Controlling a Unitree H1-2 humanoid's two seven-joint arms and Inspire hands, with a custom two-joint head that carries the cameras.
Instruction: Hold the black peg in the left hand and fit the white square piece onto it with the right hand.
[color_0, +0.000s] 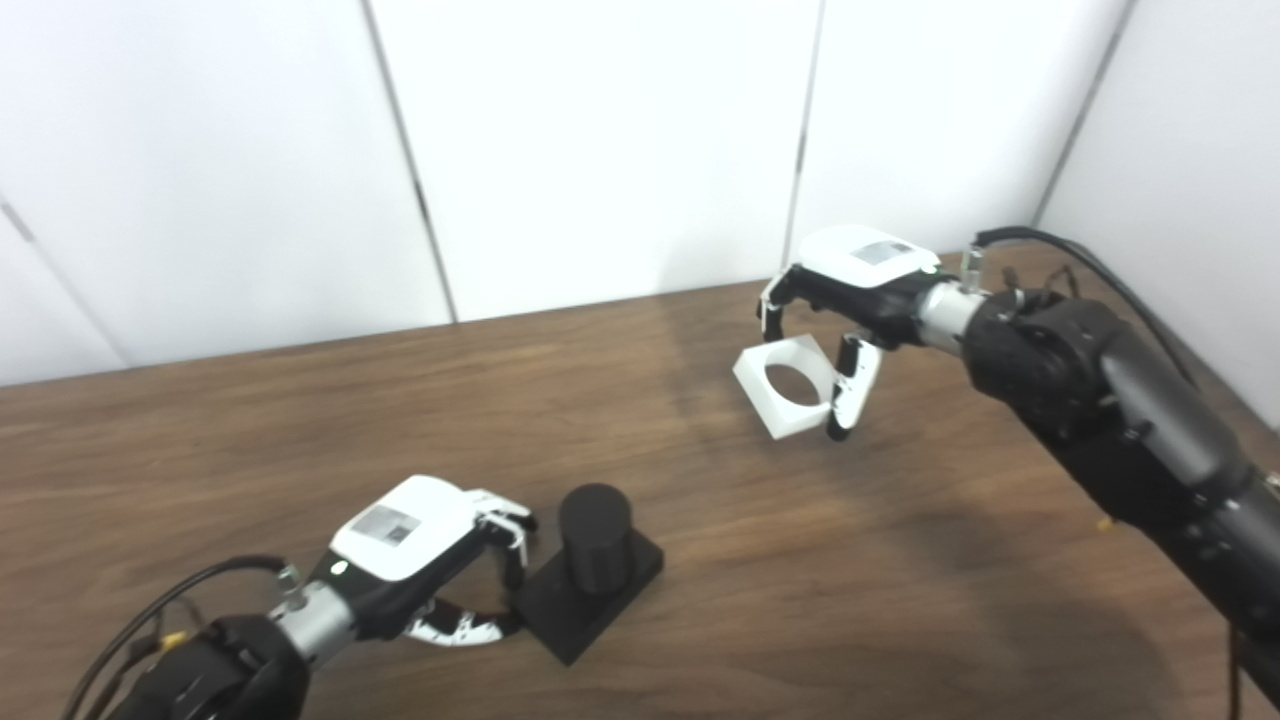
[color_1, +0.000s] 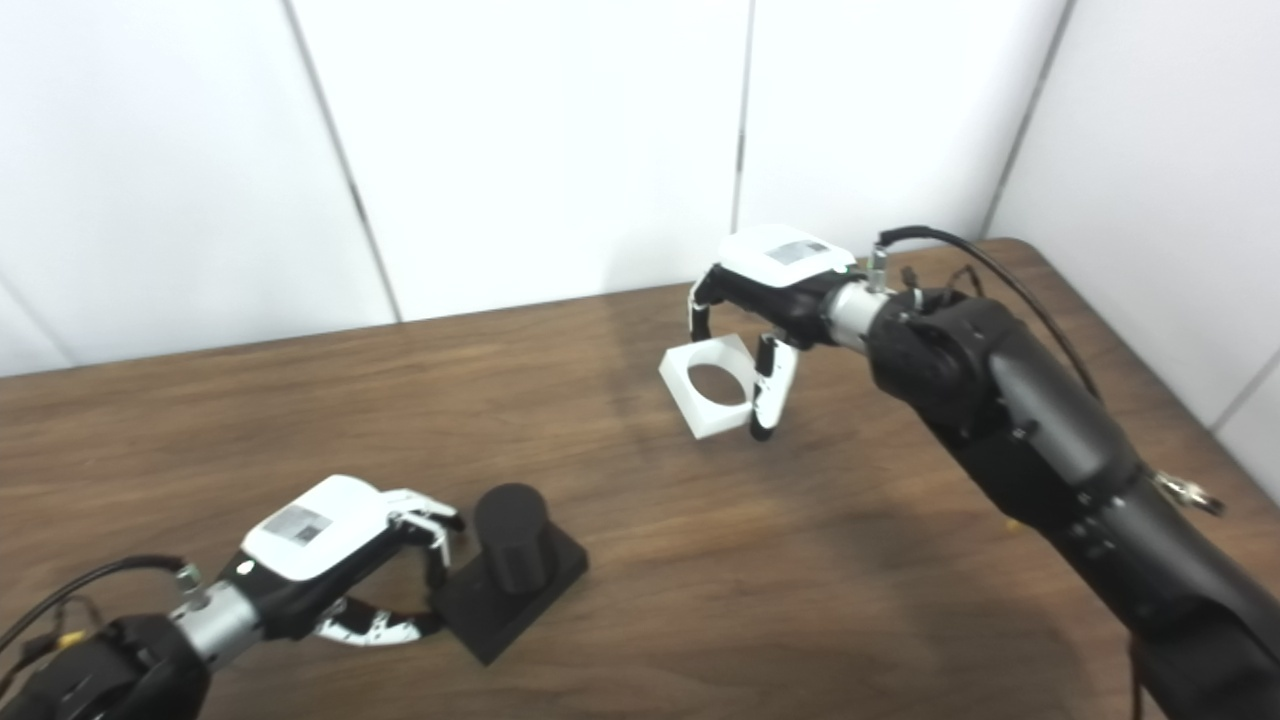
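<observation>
The black peg is a short upright cylinder on a black square base, standing on the table near the front left. My left hand is beside it on the left, with fingers and thumb closed on the base's left corner. My right hand is at the back right and is shut on the white square piece, which has a round hole. The piece hangs tilted between the fingers and thumb, a little above the table. It also shows in the right eye view.
The brown wooden table runs back to white wall panels. Its right edge and rounded back corner show in the right eye view. A black cable loops above the right forearm.
</observation>
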